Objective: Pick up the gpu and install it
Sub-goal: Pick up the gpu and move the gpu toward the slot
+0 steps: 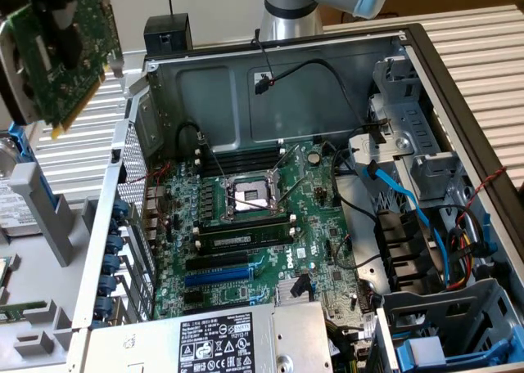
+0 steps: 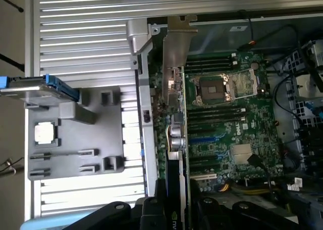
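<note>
- The gripper [image 2: 174, 210] is clamped on the gpu [image 1: 61, 50]; its black fingers are narrowed onto the card's lower end, as the wrist view has it.
- The pick-up looks done. The card hangs in the air, touching nothing but the fingers.
- The install is not done. The gpu is up at the exterior view's left, outside the open case [image 1: 205, 87] and well above it, so it is well apart from the motherboard [image 1: 327, 226].
- The long slots [image 1: 217, 276] near the board's front edge all look empty; I judge the seating is all yet to come.
- On the exterior view the card is tilted, its gold edge [image 1: 78, 105] pointing down and towards the case.
- From the wrist it shows edge-on, a thin line over the board's side nearest the case wall, ending in its silver bracket [image 2: 179, 43].
- It is a small green card, dark parts on its face, with no bend or damage that I can make out.
- A grey tray [image 1: 41, 226] sits beside the case, below the card.
</note>
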`<state>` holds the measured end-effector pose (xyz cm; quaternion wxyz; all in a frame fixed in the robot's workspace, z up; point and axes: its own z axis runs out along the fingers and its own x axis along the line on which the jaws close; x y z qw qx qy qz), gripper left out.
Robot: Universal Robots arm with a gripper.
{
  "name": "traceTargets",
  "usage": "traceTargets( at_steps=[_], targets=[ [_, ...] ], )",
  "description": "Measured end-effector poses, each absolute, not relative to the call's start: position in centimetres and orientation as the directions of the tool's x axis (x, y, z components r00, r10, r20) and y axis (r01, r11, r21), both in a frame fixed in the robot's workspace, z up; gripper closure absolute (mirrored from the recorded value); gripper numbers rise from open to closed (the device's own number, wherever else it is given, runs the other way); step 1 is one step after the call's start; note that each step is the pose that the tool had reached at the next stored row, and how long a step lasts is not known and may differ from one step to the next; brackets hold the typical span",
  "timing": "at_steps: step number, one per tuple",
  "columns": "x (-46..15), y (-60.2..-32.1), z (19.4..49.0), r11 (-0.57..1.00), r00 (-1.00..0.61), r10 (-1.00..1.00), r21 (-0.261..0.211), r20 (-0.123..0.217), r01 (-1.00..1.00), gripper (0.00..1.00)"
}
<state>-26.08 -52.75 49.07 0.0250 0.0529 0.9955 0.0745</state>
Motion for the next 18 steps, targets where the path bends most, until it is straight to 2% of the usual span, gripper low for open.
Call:
traceTargets(
  at_steps=[11, 18],
  targets=[
    [-21.1, -52.7, 49.1, 0.983, -0.993, 0.109, 0.154, -0.042, 0.101, 0.71],
    [-18.5, -51.6, 48.9, 0.983, -0.993, 0.109, 0.154, -0.042, 0.101, 0.71]
  ],
)
